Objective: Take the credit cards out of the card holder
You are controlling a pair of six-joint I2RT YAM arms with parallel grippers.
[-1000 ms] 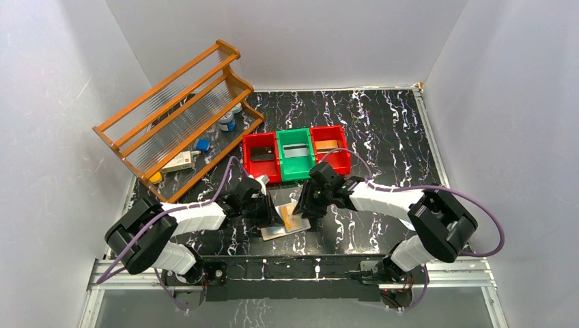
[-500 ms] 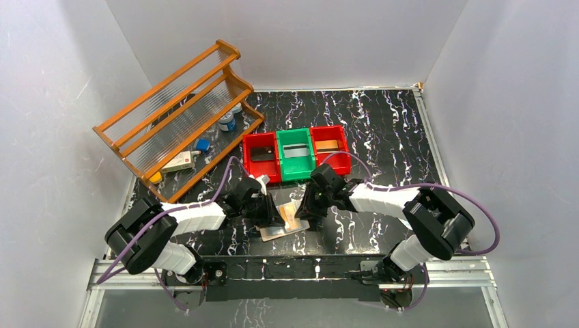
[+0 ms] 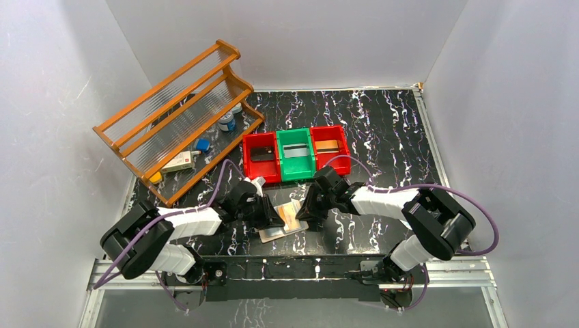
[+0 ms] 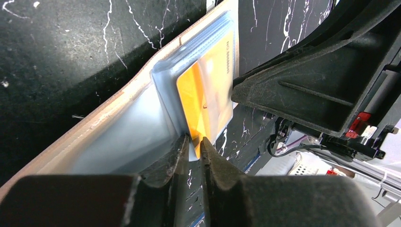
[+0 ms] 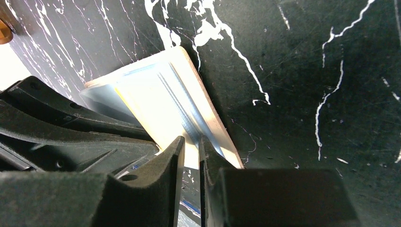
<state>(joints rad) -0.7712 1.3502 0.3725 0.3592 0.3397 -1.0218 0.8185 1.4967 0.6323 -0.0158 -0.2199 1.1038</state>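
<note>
The tan card holder lies open on the black table between my two grippers. An orange-gold credit card sits inside its pale blue sleeve. My left gripper has its jaws a sliver apart, with the sleeve's near corner between the tips. From the other side my right gripper straddles the holder's edge, and a narrow gap shows beside the sleeve. Three more credit cards lie in the bins: a dark card, a grey card and an orange card.
Red bin, green bin and a second red bin stand in a row just behind the holder. A wooden rack with small items beneath it leans at the back left. White walls close in three sides.
My left jaws have parted slightly from fully shut. My right gripper has moved in onto the holder's right edge and its jaws have narrowed. The sleeve's end stands a little higher.
</note>
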